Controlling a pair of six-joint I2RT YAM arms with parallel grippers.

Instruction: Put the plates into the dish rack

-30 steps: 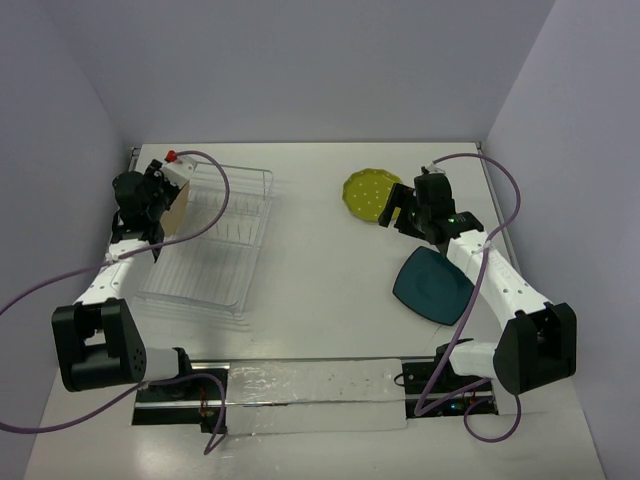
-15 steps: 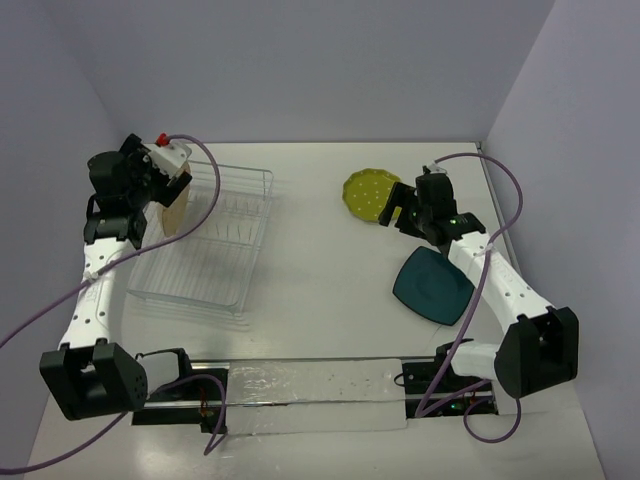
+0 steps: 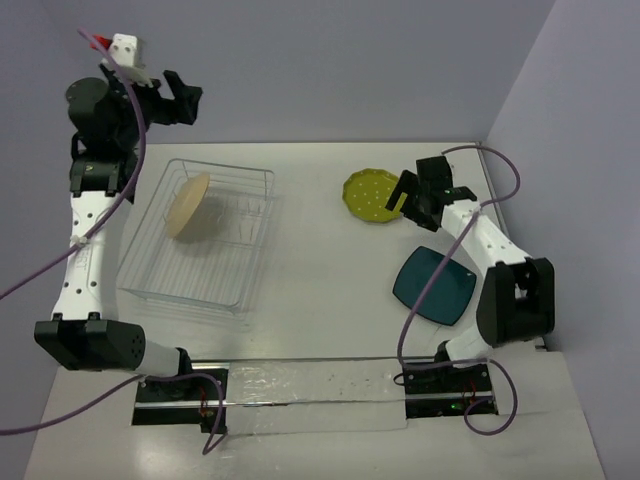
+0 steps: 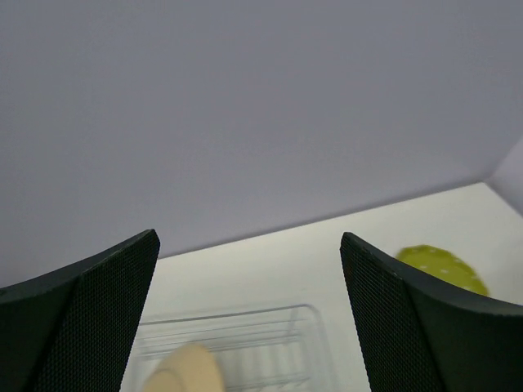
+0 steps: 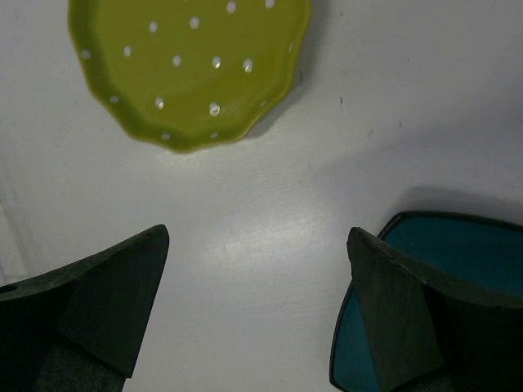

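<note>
The cream plate (image 3: 188, 205) stands tilted on edge in the far left of the dish rack (image 3: 240, 290); its rim shows in the left wrist view (image 4: 186, 371) inside the rack (image 4: 310, 314). My left gripper (image 3: 182, 97) is open and empty, raised high above the rack's far end. The yellow-green dotted plate (image 3: 368, 196) lies flat at the back right, also in the right wrist view (image 5: 188, 65). The dark teal plate (image 3: 430, 285) lies flat near the right edge (image 5: 458, 245). My right gripper (image 3: 412, 200) is open and empty, just right of the yellow-green plate.
Grey walls close the table on the left, back and right. The right arm's cable loops over the teal plate's left part. A strip of clear film (image 3: 320, 385) lies along the near edge between the arm bases.
My left gripper let go of the cream plate, which now leans in the rack, and rose high and back. My right gripper shifted slightly toward the back by the yellow-green plate.
</note>
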